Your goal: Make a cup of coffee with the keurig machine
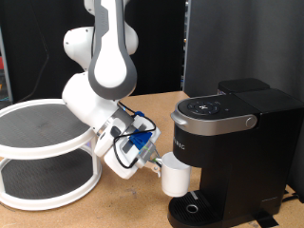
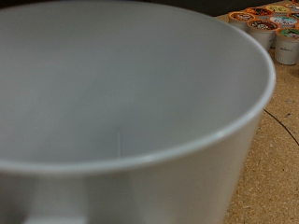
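the small white cup (image 1: 174, 176) is held upright, empty, under the black keurig machine (image 1: 233, 142), above its drip tray.

Cup (image 2: 131, 121) blurred, cropped; jaws probably hidden.

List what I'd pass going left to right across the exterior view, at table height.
White two-tier round rack → tool on the white arm → cup, held at the tool's tip → keurig machine, with the cup just over its drip tray.
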